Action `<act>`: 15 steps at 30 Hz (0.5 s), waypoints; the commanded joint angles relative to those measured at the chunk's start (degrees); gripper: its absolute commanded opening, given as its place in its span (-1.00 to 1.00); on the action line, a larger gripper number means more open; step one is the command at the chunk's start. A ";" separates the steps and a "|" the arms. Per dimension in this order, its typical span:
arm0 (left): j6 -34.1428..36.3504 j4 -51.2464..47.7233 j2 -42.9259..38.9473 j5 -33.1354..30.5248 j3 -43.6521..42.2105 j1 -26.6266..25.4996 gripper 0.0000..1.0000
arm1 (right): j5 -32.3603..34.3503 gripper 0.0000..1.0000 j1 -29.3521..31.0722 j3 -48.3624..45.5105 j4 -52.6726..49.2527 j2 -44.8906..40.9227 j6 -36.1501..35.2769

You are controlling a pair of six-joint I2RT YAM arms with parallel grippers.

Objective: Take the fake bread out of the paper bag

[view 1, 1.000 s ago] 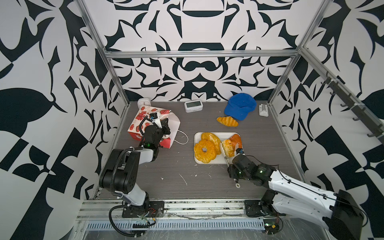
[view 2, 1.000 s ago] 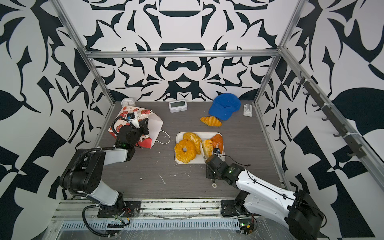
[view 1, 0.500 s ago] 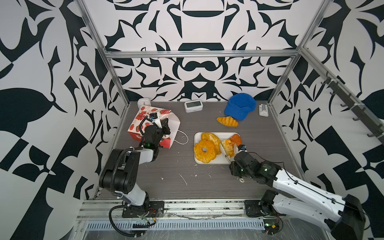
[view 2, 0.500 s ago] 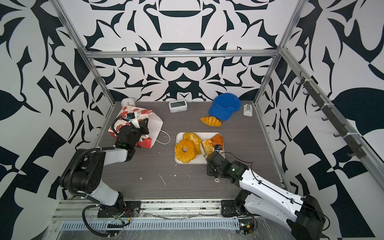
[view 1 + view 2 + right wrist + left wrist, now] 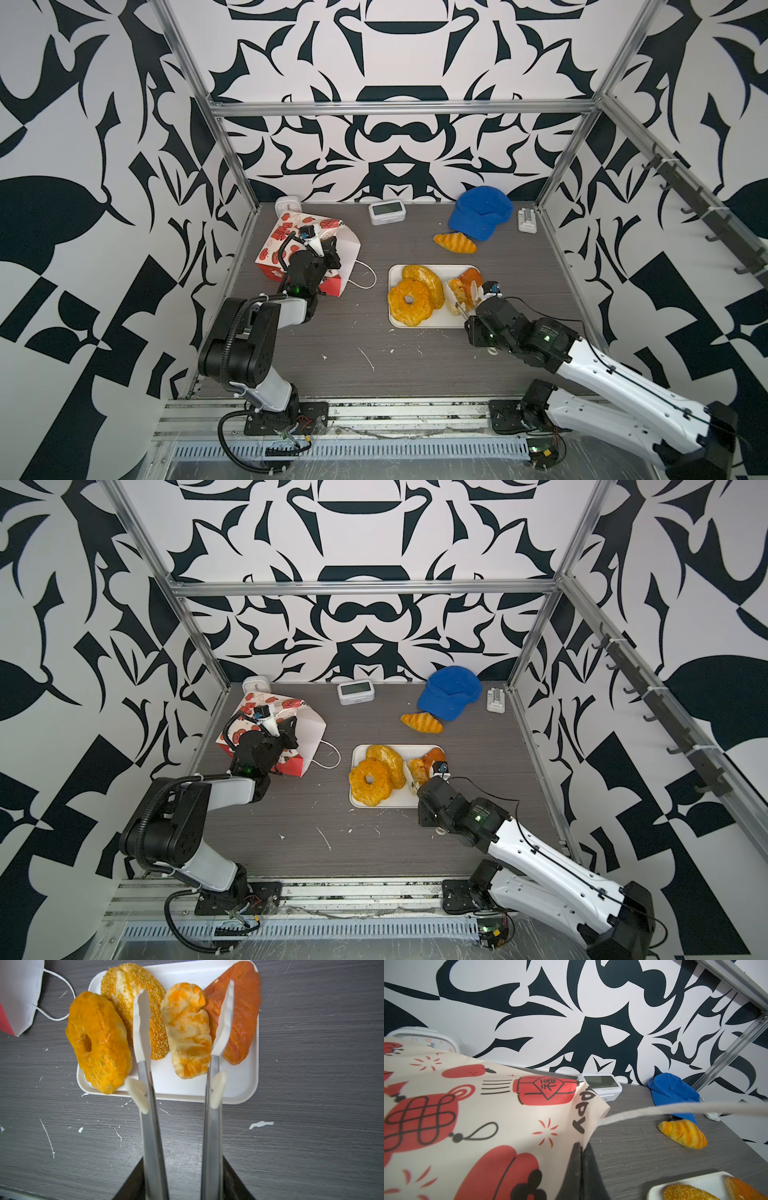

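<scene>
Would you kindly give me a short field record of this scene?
Left: bag on its side, edge pinched by left gripper
On tray: ring, loaf, croissant, wedge
Right: right gripper holds tongs, open astride the croissant
Loose: second croissant beside cap

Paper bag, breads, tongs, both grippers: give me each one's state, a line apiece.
paper bag: on its side, mouth open
left gripper: shut on its edge
right gripper: part open on tongs
tongs: open, astride pale croissant
tray: holds ring, loaf, wedge, pale croissant
other croissant: on table by blue cap
</scene>
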 commanded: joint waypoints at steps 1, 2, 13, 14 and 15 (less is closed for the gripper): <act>-0.84 1.39 0.17 0.77 -0.30 0.33 -1.00 | 3.62 -0.04 0.34 4.23 -0.63 -0.25 -2.45; -0.78 1.44 0.15 0.68 -0.29 0.33 -1.00 | 3.86 -0.04 0.38 4.98 -0.59 -0.08 -3.19; -0.86 1.61 0.19 0.78 -0.21 0.41 -1.00 | 8.12 -0.04 -6.29 13.73 2.35 8.42 -17.06; -0.86 1.57 0.17 0.74 -0.21 0.41 -1.00 | 7.60 -0.04 -8.01 14.01 2.94 9.14 -18.43; -0.89 1.66 0.25 0.85 -0.13 0.41 -1.00 | 6.56 -0.04 -10.42 14.26 3.86 10.02 -19.74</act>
